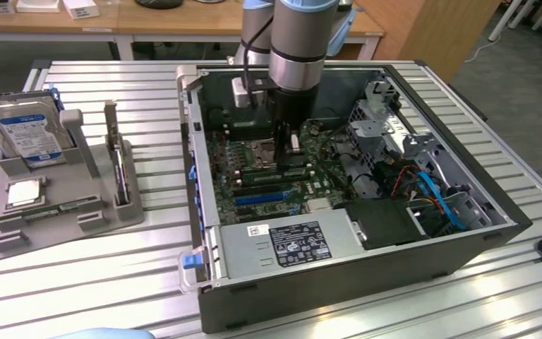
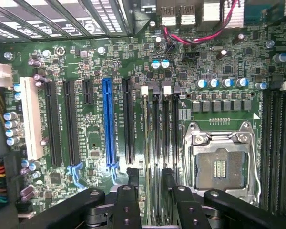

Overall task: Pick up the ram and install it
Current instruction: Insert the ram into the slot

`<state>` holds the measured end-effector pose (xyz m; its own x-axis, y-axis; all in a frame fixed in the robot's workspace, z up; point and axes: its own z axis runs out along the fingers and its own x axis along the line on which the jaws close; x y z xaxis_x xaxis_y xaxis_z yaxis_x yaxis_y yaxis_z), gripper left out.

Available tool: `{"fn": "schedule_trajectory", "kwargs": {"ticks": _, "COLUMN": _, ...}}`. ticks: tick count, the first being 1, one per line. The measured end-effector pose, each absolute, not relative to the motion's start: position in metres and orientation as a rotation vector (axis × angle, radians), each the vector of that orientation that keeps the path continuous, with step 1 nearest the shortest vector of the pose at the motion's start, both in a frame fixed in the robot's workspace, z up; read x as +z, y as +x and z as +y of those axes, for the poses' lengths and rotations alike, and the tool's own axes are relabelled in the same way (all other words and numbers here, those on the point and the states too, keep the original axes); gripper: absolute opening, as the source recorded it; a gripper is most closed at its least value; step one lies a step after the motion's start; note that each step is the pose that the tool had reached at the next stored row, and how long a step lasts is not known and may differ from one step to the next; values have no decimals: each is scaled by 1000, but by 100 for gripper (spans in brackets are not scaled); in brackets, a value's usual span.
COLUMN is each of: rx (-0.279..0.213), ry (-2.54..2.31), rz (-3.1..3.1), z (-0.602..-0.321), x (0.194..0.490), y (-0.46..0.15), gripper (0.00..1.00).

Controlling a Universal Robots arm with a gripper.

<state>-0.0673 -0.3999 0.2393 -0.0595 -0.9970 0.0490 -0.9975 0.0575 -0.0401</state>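
An open computer case [image 1: 346, 296] lies on its side on the slatted tabletop [image 1: 92, 282], occupying the centre and right of the exterior view. Its motherboard [image 1: 252, 185] faces up. A labelled power supply [image 1: 285, 246] sits in the lower part of the case, with blue cables [image 1: 443, 205] toward the exterior view's right. At the exterior view's left, a grey fixture [image 1: 101, 212] holds a hard drive [image 1: 28, 134] upright and a square CPU chip [image 1: 25, 192] flat. The wrist view shows a blue expansion slot [image 2: 107, 124] between black slots, and a CPU socket [image 2: 220, 164] with exposed contacts.
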Motion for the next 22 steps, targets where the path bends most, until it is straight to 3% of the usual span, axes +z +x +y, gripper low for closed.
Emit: {"fn": "schedule_trajectory", "kwargs": {"ticks": 22, "rx": 77, "ry": 2140, "rz": -2268, "z": -400, "x": 299, "y": -63, "gripper": 33}}
